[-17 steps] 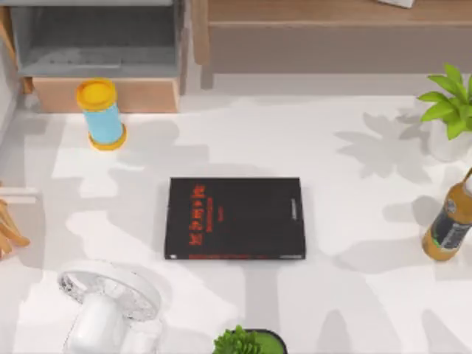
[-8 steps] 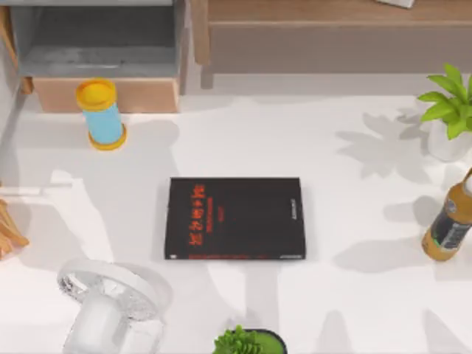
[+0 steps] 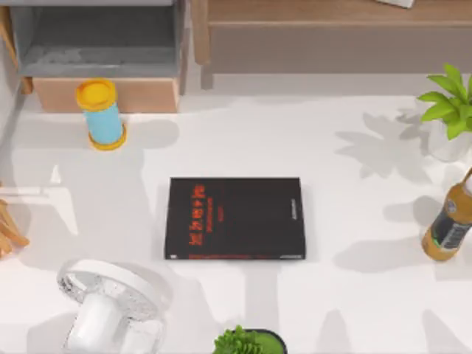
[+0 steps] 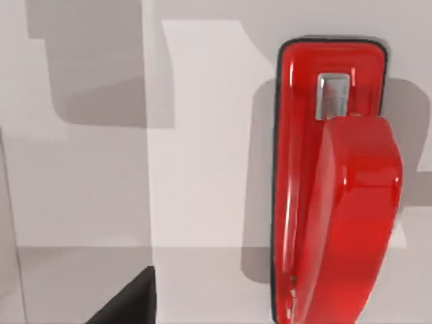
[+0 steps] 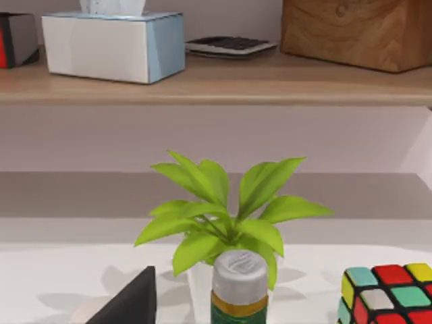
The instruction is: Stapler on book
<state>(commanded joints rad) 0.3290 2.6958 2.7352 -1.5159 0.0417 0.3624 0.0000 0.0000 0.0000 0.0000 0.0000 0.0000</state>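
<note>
While the left claw's camera is looking straight down, the red stapler (image 4: 334, 189) is lying on the white table (image 4: 202, 135) right beneath it; whether that claw is open or closed, I cannot tell. Seen from above, the black book (image 3: 234, 218) is lying flat mid-table, its cover bare. Over on the right, that claw's camera is facing a leafy plant (image 5: 226, 216), a bottle cap (image 5: 239, 270) and a colour cube (image 5: 391, 293); its state I cannot tell either.

Dark tool tip (image 4: 125, 300), low, state unclear.
</note>
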